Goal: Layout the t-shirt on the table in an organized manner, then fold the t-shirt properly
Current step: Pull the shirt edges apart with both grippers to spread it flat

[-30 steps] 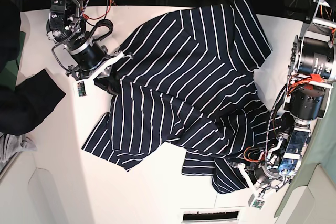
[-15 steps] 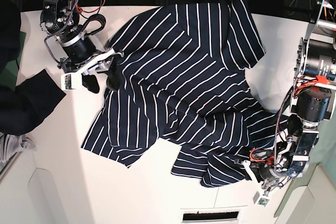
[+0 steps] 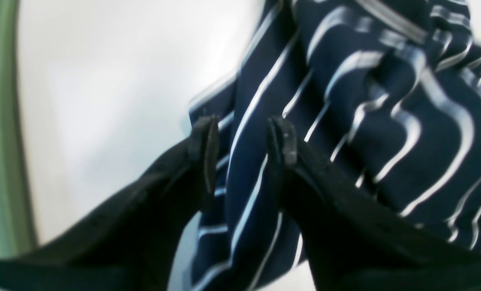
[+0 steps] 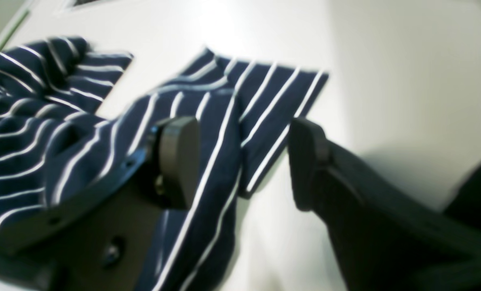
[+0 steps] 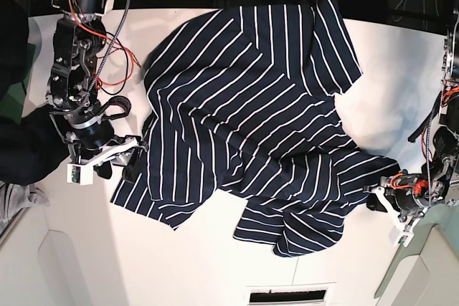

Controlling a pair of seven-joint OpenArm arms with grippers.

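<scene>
1. At the far left of the base view a plain dark garment (image 5: 18, 141) runs off the frame, and a scrap of grey cloth (image 5: 13, 202) below it is cut off as well.
2. The right gripper (image 5: 115, 165) sits at the shirt's left edge. In its wrist view the jaws stand wide apart with a striped fold lying between them; neither pad presses it.
3. The t-shirt (image 5: 258, 120) lies rumpled across the middle of the table (image 5: 179, 263), one sleeve reaching the far edge and the near hem bunched into folds. It is soft navy cloth with thin white stripes.
4. A dark slot (image 5: 287, 294) shows at the table's near edge.
5. The left gripper (image 5: 384, 198) is at the shirt's right corner, partly hidden by cables. Its wrist view is blurred, yet the jaws show a gap with fabric hanging between them, loose.
</scene>
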